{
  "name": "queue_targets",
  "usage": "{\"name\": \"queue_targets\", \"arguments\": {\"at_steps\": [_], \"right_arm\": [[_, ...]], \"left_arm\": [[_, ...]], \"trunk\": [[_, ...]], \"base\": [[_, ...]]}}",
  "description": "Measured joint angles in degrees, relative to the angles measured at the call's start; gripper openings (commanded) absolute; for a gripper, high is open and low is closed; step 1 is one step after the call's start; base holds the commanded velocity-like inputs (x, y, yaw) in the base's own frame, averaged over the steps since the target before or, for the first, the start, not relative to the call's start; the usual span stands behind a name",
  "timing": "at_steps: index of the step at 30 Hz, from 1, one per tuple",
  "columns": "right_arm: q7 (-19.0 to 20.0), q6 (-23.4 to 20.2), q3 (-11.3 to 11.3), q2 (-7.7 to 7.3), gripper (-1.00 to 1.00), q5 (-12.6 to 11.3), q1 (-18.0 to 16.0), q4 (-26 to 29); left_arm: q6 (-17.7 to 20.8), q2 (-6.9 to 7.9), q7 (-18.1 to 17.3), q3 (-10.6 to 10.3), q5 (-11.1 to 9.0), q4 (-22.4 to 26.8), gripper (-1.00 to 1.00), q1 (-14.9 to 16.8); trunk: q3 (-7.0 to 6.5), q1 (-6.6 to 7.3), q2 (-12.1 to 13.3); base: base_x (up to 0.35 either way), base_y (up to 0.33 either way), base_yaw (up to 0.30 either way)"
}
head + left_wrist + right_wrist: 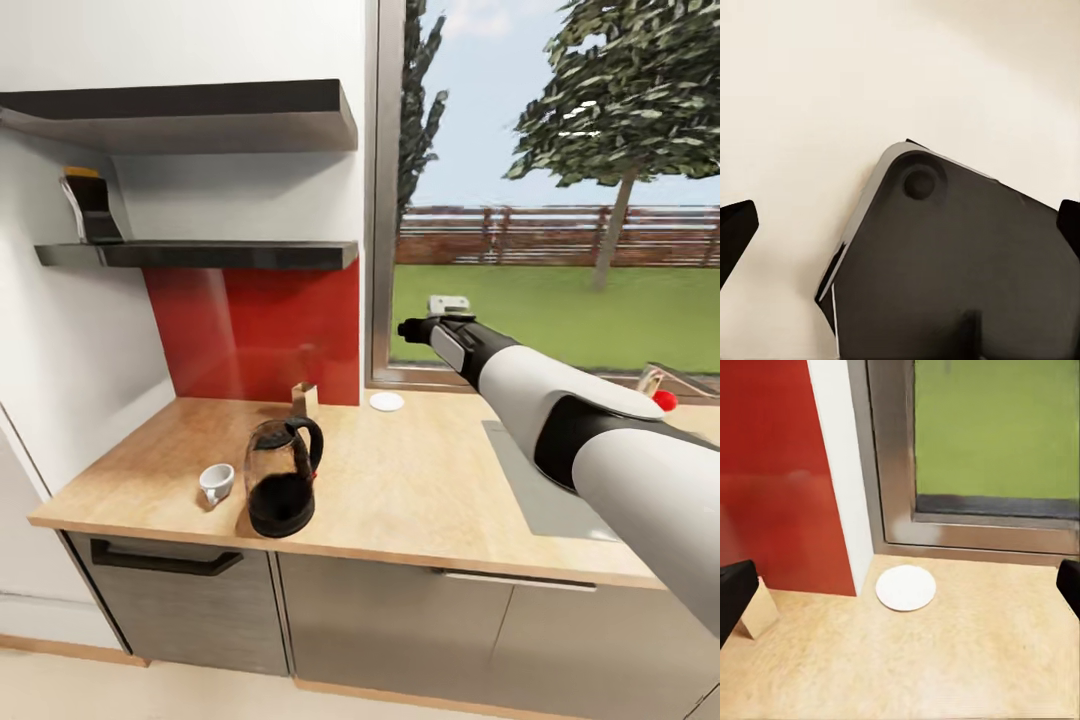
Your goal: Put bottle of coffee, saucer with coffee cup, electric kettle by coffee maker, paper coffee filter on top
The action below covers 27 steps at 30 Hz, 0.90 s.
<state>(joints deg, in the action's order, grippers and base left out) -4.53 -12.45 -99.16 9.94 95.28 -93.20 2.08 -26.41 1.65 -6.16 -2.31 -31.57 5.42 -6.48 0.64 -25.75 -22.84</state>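
Saucer (905,587) lies flat on the wood-grain surface (967,660) just below the window frame (975,536), and the right wrist view shows this more clearly than the head view, where the saucer (386,402) is only a small white disc beside the corner of the red wall panel (250,330). The right gripper (900,589) is spread wide: its two dark fingertips (735,592) sit at opposite edges of that picture, apart from the saucer and not touching it. In the head view the right arm (560,410) reaches toward the window, and the fingers of the right gripper (412,328) are too small there to judge.

The head view alone shows the electric kettle (283,478) upright near the front edge of the surface (420,480), with the coffee cup (216,483) just beside it, on the side away from the saucer. A small tan box (304,398) stands behind the kettle against the red panel; the right wrist view cuts it off to one corner (757,611) behind a fingertip. On the lower kitchen shelf (200,254) a dark object with a yellow-orange top (90,205) stands near the wall; I cannot make out a label.

The left wrist view shows a dark rounded body (952,262) over a pale floor (810,90); what it is I cannot tell. The left gripper (900,225) is spread, its tips at both picture edges.
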Motion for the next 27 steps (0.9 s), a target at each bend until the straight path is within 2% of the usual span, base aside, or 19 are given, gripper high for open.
{"name": "queue_targets", "arguments": {"at_steps": [6,11,18,21,22,23,24,27], "right_arm": [[0.68,0.05,-0.09,0.0,1.0,0.05,0.2,2.91],[0.83,0.1,-0.07,-1.27,1.0,0.21,0.2,2.89],[0.84,-0.02,-0.04,-0.21,1.0,0.4,0.2,2.43],[0.84,0.23,-0.04,-0.17,1.0,0.42,0.2,2.41],[0.8,0.76,-0.03,-0.19,1.0,0.41,0.2,2.41],[0.79,0.96,-0.04,-0.19,1.0,0.41,0.2,2.41],[0.61,1.33,-0.03,-0.15,1.0,0.4,0.2,2.41],[0.36,2.01,-0.03,-0.27,1.0,0.3,0.2,2.42]], "left_arm": [[0.0,0.03,0.01,0.0,-0.02,-0.19,1.0,-0.01],[0.07,0.0,0.33,-0.02,0.02,-0.22,1.0,-0.01],[0.09,0.31,1.26,-0.16,0.14,-0.58,1.0,-0.01],[-0.38,1.9,1.36,0.17,-0.28,-2.4,1.0,-0.01],[-0.5,3.5,0.98,1.13,-1.76,-3.0,1.0,-0.01],[-0.43,4.18,0.76,1.26,-2.35,-3.14,1.0,-0.01],[-0.2,5.32,0.0,1.95,-4.04,-3.38,1.0,-0.01],[0.18,6.34,-1.73,2.18,-5.42,-3.59,1.0,-0.01]], "trunk": [[0.5,0.01,0.05],[0.96,0.01,0.05],[1.61,0.01,0.05],[1.89,0.01,0.05],[1.99,0.01,0.05],[2.08,0.0,0.05],[2.17,0.01,0.05],[2.43,0.01,0.05]], "base": [[0.006,0.002,0.011],[0.0,0.0,0.0],[0.0,0.0,0.004],[0.0,0.0,0.04],[0.0,0.0,0.053],[0.0,0.0,0.057],[0.0,0.0,0.06],[0.0,0.0,0.042]]}}
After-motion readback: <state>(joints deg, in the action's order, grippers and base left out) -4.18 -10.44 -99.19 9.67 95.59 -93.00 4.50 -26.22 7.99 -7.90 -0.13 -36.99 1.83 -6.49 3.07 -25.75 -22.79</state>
